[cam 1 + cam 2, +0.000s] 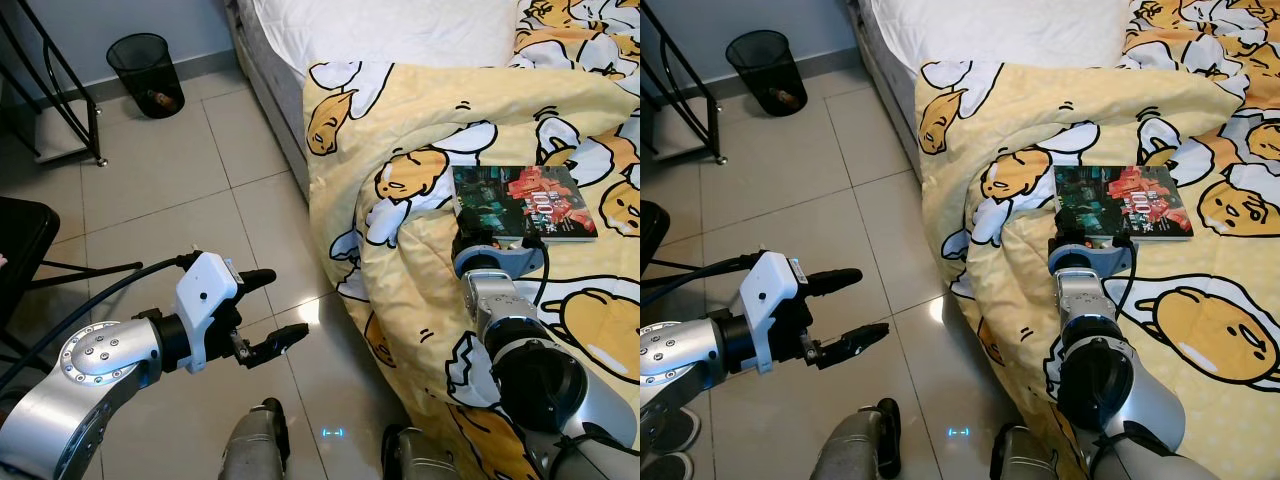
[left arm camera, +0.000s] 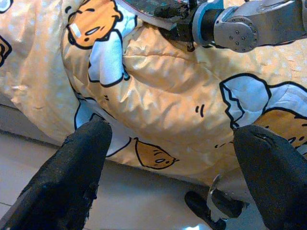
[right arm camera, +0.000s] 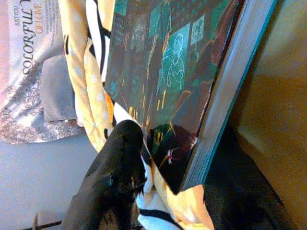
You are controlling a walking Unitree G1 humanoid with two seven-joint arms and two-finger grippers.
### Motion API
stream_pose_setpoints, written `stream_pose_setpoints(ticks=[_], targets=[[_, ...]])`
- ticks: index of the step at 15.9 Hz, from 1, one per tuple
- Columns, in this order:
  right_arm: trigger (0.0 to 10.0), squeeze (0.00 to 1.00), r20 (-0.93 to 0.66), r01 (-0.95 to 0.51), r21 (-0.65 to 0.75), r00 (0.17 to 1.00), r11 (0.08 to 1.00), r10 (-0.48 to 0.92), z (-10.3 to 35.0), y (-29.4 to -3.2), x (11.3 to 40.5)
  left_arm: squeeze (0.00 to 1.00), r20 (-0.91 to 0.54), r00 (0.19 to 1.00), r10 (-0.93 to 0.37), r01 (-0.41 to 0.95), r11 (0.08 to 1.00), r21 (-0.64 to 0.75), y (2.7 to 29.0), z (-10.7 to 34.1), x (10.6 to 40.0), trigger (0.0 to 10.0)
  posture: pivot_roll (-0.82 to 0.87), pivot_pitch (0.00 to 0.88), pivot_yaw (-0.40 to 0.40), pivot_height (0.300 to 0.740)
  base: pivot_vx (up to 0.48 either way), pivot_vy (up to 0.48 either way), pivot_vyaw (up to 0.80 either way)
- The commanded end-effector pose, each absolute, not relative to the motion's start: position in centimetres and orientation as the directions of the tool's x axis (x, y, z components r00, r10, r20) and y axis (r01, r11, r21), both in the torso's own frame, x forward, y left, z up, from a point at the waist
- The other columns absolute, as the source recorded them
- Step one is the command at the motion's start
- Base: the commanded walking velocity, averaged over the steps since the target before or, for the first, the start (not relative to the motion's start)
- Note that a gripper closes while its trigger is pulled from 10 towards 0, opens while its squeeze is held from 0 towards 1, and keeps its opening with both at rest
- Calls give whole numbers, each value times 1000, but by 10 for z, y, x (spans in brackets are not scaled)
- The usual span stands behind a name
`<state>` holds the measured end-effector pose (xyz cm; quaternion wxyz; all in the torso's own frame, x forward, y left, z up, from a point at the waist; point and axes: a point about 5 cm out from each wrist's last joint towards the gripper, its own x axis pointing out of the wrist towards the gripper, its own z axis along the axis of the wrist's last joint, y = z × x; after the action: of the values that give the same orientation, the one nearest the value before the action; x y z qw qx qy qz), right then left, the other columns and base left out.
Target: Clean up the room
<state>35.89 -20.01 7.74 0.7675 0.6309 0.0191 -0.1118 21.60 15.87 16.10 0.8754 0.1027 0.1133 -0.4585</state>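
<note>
Head views: book (image 1: 524, 203) flat on yellow duvet (image 1: 420, 120), right gripper (image 1: 470, 235) at its near corner; left gripper (image 1: 270, 310) spread wide, empty, over floor tiles (image 1: 170, 170); right wrist view: fingers (image 3: 117, 177) straddling the book corner, grip uncertain.

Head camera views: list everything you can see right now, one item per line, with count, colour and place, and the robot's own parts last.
Paperback book with dark teal and red cover: one, lying flat on the bed.
Yellow cartoon-print blanket: one, yellow with white and black figures, draped over the bed's edge.
White bed sheet: one, on the mattress beyond the blanket.
Black mesh wastebasket: one, on the tiled floor by the far wall.
Black metal rack: one, far left, on the floor.
Black chair seat: one, at the left edge.
Left gripper: open, over the floor tiles.
Right gripper: at the book's near corner, a finger either side of it.
</note>
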Motion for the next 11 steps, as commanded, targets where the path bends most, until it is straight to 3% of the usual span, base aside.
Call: stream_pose_setpoints(ticks=[1, 7, 11], targets=[[0, 0, -192, 218, 959, 970, 182, -150, 75, -199, 358, 604, -298, 557, -775, 824, 560, 83, 159, 160, 216, 10000, 163, 194, 78, 740, 0, 0, 0], [0, 0, -207, 244, 955, 956, 171, -207, 69, -206, 353, 608, -290, 550, -783, 829, 553, 79, 155, 156, 218, 10000, 151, 157, 84, 740, 0, 0, 0], [0, 0, -189, 226, 958, 960, 177, -206, 70, -206, 353, 604, -273, 558, -784, 824, 562, 74, 149, 149, 220, 10000, 113, 81, 76, 740, 0, 0, 0]])
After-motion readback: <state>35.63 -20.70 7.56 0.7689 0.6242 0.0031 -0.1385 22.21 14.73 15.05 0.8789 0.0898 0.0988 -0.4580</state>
